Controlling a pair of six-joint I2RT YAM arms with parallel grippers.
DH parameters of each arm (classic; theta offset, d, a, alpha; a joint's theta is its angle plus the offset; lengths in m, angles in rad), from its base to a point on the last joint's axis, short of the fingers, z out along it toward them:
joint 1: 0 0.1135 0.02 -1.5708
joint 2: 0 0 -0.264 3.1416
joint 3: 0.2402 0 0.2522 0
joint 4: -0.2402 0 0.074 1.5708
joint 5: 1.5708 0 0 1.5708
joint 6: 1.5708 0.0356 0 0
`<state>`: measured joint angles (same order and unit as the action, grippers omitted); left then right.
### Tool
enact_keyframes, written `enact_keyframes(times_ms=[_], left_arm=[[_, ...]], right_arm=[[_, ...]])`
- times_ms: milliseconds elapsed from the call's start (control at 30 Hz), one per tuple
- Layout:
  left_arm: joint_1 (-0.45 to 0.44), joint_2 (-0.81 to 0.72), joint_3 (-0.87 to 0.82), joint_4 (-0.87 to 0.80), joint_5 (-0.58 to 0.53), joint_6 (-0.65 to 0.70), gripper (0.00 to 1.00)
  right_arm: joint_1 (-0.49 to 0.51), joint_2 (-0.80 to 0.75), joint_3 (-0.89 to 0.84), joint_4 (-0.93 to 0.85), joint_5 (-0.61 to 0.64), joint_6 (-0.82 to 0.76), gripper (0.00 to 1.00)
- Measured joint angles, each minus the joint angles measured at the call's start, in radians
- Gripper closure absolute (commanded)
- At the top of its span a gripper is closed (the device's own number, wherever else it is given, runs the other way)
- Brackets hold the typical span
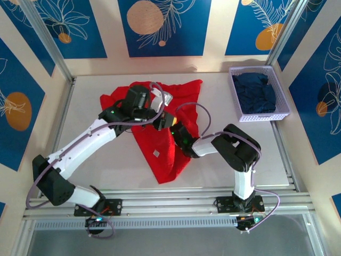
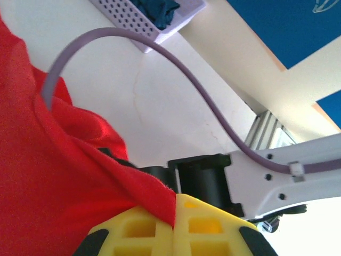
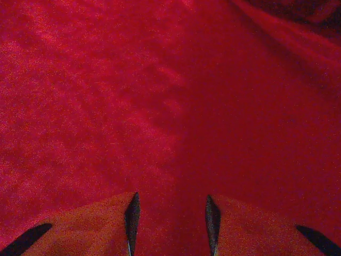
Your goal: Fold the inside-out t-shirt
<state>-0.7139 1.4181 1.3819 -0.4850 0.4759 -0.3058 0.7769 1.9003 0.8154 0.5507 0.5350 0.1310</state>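
The white left arm (image 1: 80, 146) is reaching from the near left corner across the pale, matte surface (image 1: 101, 170) toward the middle. In the left wrist view, the left fingers (image 2: 200, 229), blocky yellow plastic with square hollows, are pressing tight together and pinching a folded ridge of the t-shirt (image 1: 168, 146). The cloth is rising out of their seam in soft, glossy creases. A smooth lilac cable (image 2: 213, 109) is arching over them.

From above, the t-shirt is lying at the centre of the surface. It is bright red, broad and rumpled along its far edge and narrowing to a blunt point toward the near edge, with a small white tag (image 1: 157, 153) showing on the flat lower part.

In the right wrist view, the right fingers (image 3: 96, 226) are standing narrowly apart, their dark-edged tips resting on finely woven red fabric. The fabric is showing through the gap between them, and nothing is clamped.

At the far right, a lavender perforated plastic basket (image 1: 235, 98) is sitting well apart from the t-shirt, holding a crumpled navy garment (image 1: 257, 93).
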Motion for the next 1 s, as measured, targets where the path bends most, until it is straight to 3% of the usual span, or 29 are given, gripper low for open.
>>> enact_keyframes(times_ms=[200, 500, 1000], left_arm=[[-0.028, 0.031, 0.120, -0.021, 0.003, 0.000, 1.00], [-0.028, 0.070, 0.357, -0.081, 0.003, 0.041, 1.00], [-0.028, 0.157, 0.585, -0.164, 0.024, 0.080, 1.00]], right_arm=[[-0.021, 0.005, 0.114, -0.143, 0.001, 0.035, 0.46], [-0.063, 0.109, 0.388, -0.415, -0.005, 0.105, 0.39], [-0.088, 0.274, 0.703, -0.790, -0.100, 0.092, 0.25]])
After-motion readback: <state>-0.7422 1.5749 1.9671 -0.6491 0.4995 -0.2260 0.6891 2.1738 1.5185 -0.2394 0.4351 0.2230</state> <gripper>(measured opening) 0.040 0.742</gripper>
